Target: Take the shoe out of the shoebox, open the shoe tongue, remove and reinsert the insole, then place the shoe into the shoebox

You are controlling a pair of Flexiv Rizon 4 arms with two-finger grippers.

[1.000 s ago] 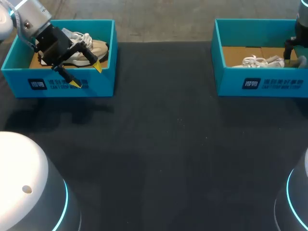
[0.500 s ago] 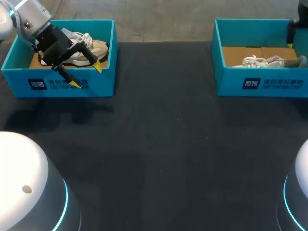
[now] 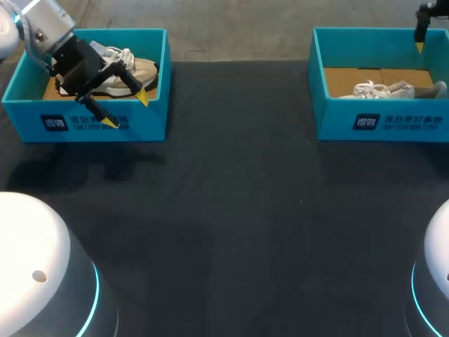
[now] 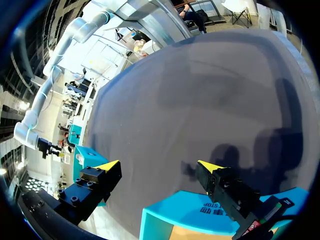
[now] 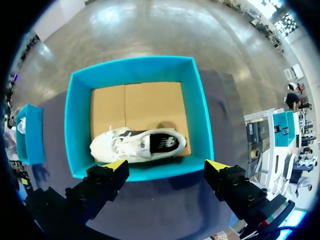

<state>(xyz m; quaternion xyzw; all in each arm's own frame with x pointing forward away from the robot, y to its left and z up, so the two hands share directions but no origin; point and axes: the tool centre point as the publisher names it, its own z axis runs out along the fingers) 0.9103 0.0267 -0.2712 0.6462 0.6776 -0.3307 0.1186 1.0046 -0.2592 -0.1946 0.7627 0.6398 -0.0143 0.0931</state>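
Inspection found the step in hand to be placing a shoe into its box, already done. My right end effector [image 5: 166,165] hung high over the right shoebox [image 5: 132,65], fingers spread wide and empty. The white shoe [image 5: 137,144] lay on the cardboard floor, close against the wall nearest me. My left end effector [image 3: 128,109] stood wide and empty over the front wall of the left shoebox [image 3: 151,119], which held a beige shoe [image 3: 133,70]. Recommendation: my right fingers lined up along the white shoe's length, but with the shoe placed I judged the hand should just keep rising, clear of the box.
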